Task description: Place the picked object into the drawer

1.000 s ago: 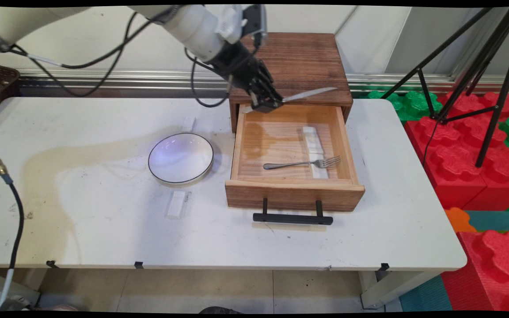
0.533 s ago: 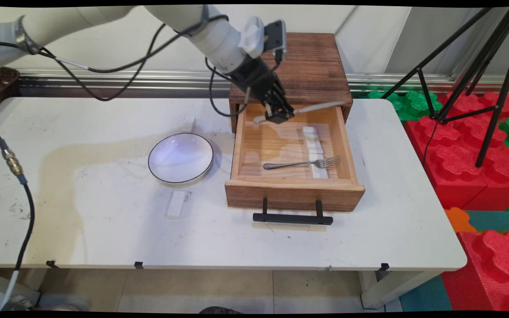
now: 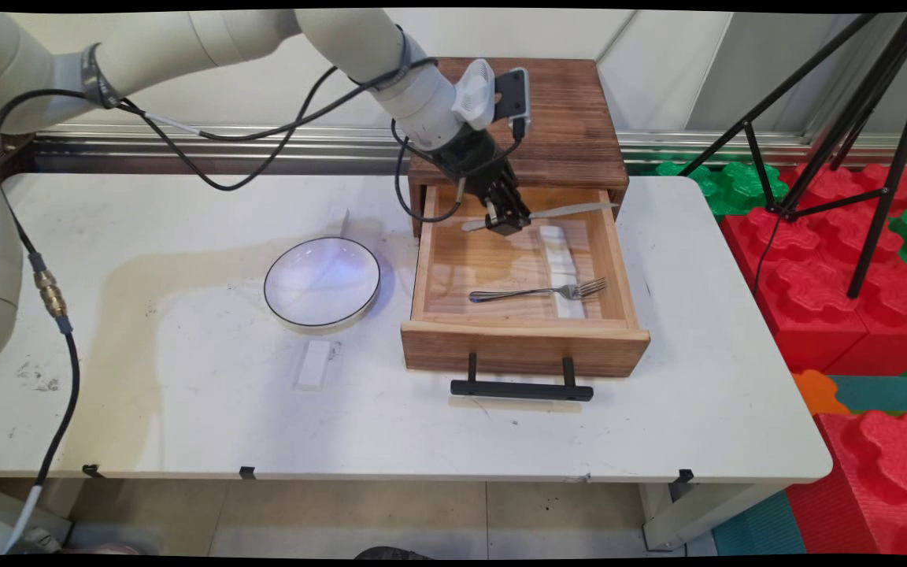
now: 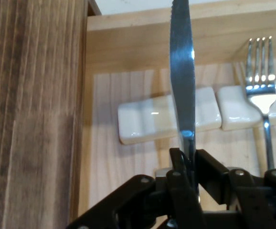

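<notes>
The claw [image 3: 509,224] is clamped on a table knife [image 3: 571,210] held level above the back of the open wooden drawer [image 3: 524,339], with two white cutlery rests [image 4: 169,119] just below it and a fork [image 3: 540,292] nearer the drawer's front.

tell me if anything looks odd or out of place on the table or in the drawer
The broad yellowish-brown patch across the table left of the bowl is just the arm's shadow. The similar darker wet-looking patch on the open drawer floor beside the fork is shadow too.
</notes>
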Controlling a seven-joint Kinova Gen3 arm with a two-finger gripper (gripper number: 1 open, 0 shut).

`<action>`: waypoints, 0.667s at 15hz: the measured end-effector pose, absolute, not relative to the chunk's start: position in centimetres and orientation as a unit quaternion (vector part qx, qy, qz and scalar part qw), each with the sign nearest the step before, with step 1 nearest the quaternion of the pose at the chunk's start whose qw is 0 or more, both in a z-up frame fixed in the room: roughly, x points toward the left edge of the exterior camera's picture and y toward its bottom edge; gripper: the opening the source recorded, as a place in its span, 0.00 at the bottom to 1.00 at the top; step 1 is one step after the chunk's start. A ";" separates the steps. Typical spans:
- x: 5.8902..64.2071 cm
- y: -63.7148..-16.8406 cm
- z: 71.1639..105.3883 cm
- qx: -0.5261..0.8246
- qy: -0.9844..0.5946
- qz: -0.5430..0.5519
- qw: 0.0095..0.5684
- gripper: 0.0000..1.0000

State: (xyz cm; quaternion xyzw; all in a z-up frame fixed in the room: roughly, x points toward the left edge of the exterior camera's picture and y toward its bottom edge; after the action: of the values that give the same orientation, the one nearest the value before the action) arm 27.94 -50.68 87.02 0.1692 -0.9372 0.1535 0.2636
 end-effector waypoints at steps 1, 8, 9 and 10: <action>27.9 -50.9 86.6 0.169 -0.938 0.153 0.260 0.00; 27.8 -51.9 84.3 0.165 -0.945 0.144 0.245 0.00; 27.8 -52.0 84.1 0.165 -0.945 0.144 0.243 0.00; 27.8 -52.1 83.9 0.165 -0.945 0.143 0.242 0.00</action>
State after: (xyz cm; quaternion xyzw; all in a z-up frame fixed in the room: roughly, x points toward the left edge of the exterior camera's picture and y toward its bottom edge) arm 27.83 -52.10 83.92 0.1647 -0.9454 0.1433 0.2421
